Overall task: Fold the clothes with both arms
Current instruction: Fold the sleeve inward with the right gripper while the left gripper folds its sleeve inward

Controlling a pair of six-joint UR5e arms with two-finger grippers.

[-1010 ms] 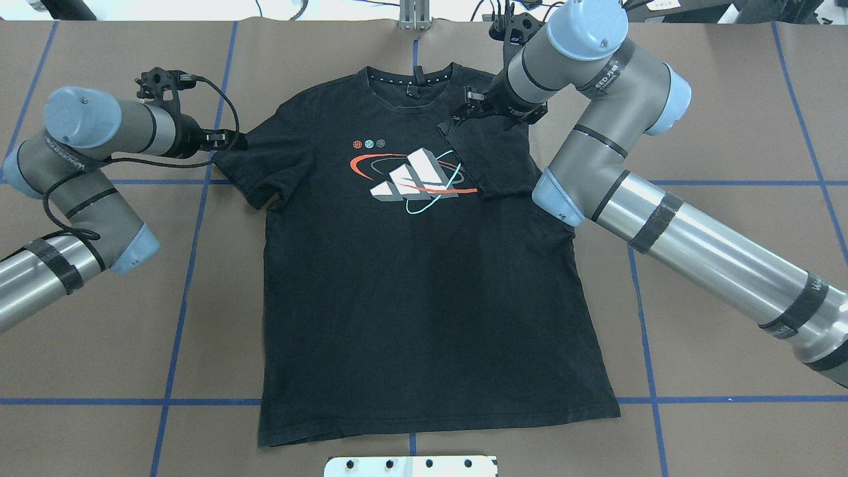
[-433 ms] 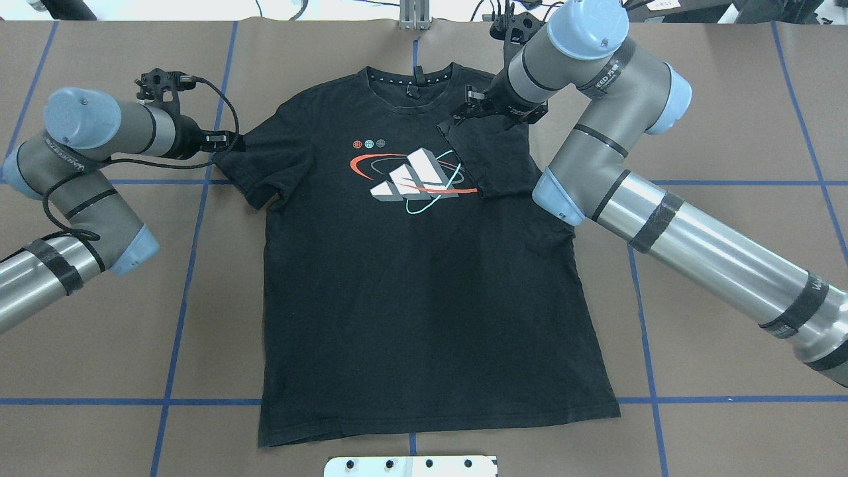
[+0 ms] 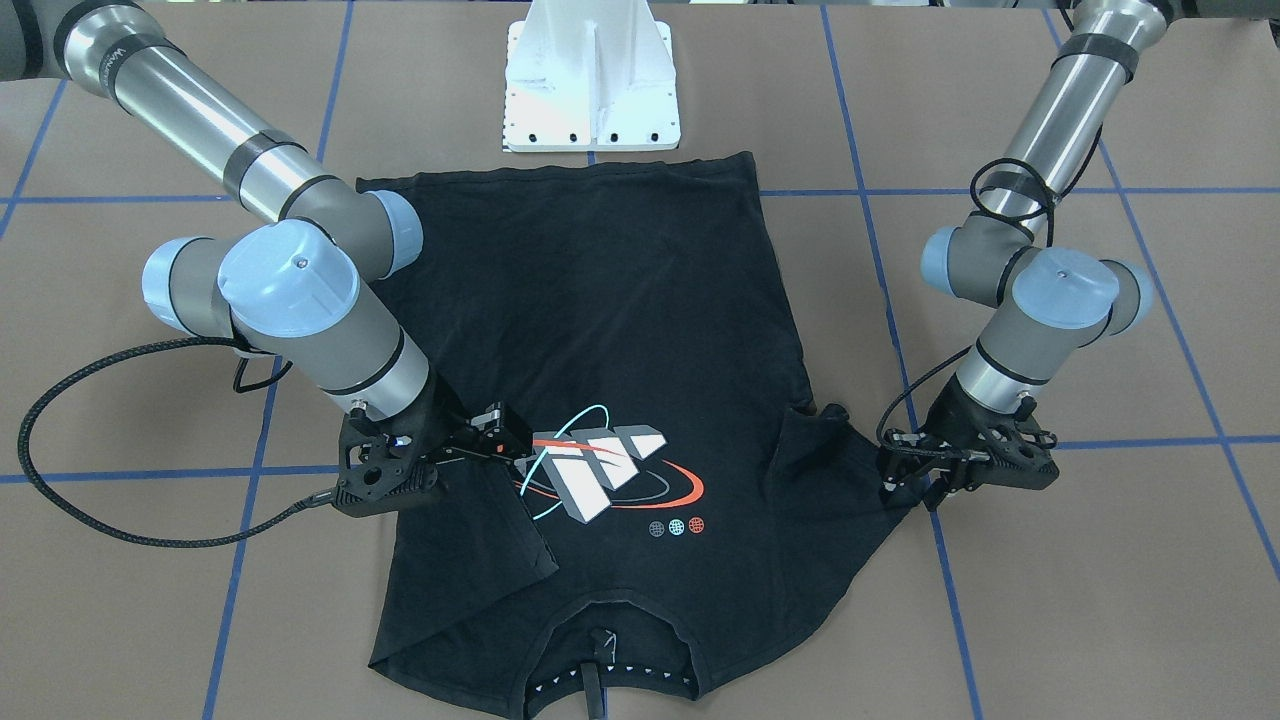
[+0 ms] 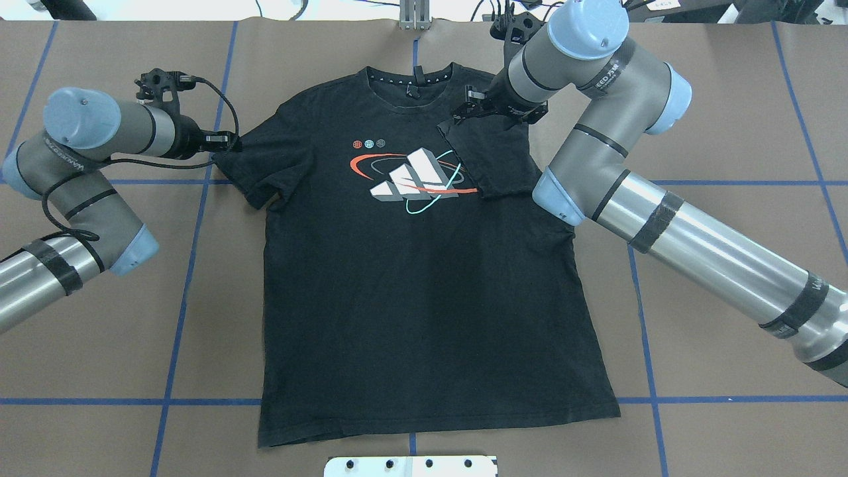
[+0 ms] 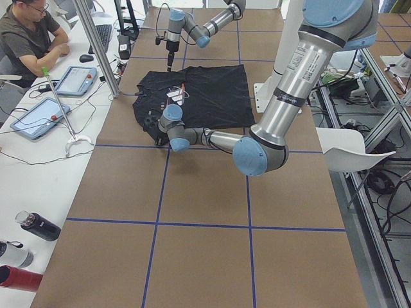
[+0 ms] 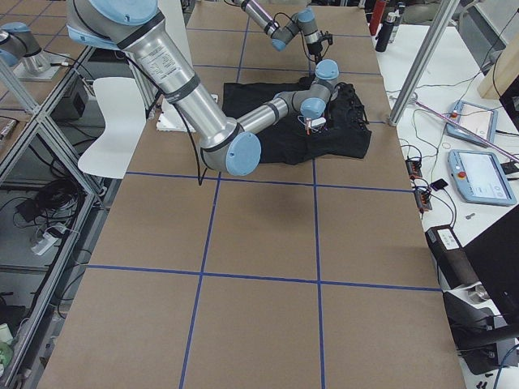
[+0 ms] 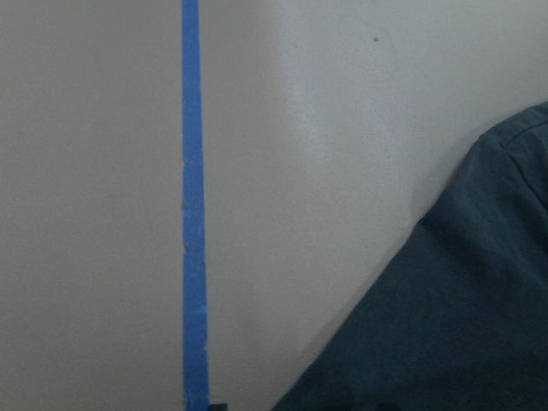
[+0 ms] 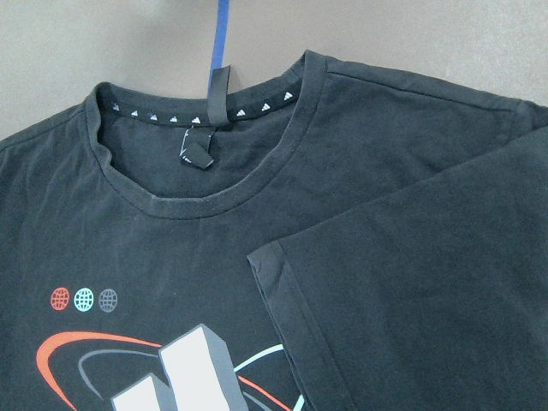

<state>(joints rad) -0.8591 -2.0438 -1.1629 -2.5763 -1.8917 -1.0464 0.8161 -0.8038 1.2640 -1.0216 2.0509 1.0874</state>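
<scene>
A black T-shirt (image 4: 411,298) lies flat and front up on the brown table, its block logo (image 4: 407,180) showing and its collar at the far edge. One sleeve (image 4: 493,159) is folded inward over the chest and covers the logo's edge. My right gripper (image 4: 458,114) hovers at this sleeve's upper corner, and its fingers look apart in the front view (image 3: 505,432). The other sleeve (image 4: 255,165) spreads outward. My left gripper (image 4: 232,141) is closing on its outer edge, low over the table (image 3: 893,478). Neither wrist view shows fingers, only cloth (image 7: 462,325) (image 8: 411,257) and table.
The white pedestal base (image 3: 592,90) stands just behind the shirt's hem. Blue tape lines (image 4: 192,265) cross the brown table. A metal post (image 4: 414,14) stands past the collar. A person (image 5: 29,45) sits at a side bench with tablets (image 5: 35,119) and bottles (image 5: 38,226).
My left gripper has partly closed at the sleeve edge, and the cloth near that armpit has wrinkled a little. My right gripper has barely moved above the folded sleeve.
</scene>
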